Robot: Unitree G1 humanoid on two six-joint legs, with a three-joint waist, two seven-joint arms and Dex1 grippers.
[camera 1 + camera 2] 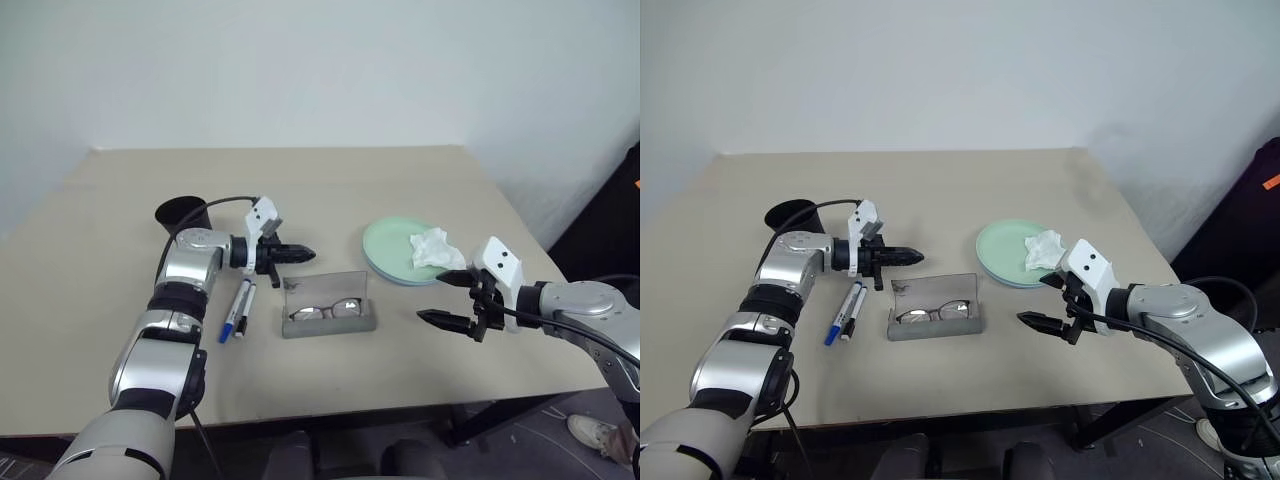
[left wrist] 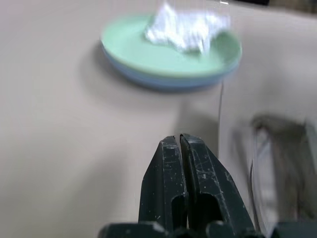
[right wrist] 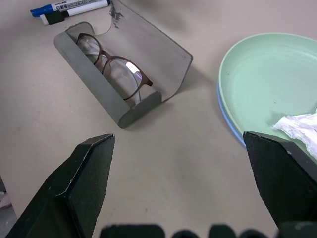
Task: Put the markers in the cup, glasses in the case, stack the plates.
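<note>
My left gripper (image 1: 303, 254) is shut and empty, hovering just above and behind the open grey case (image 1: 330, 322). The dark-rimmed glasses (image 3: 111, 67) lie inside that case. Two markers (image 1: 237, 310), one blue-capped and one black-capped, lie side by side on the table left of the case, under my left wrist. The black cup (image 1: 182, 212) stands upright behind my left forearm. The mint green plate (image 1: 388, 245) sits on the light blue plate (image 2: 163, 82) at the right. My right gripper (image 1: 432, 298) is open with nothing in it, right of the case and in front of the plates.
A crumpled white tissue (image 1: 432, 247) lies on the green plate. The beige table (image 1: 330, 180) has bare room at the back and along the front edge. A black cable (image 1: 215, 202) arcs over the cup to my left wrist.
</note>
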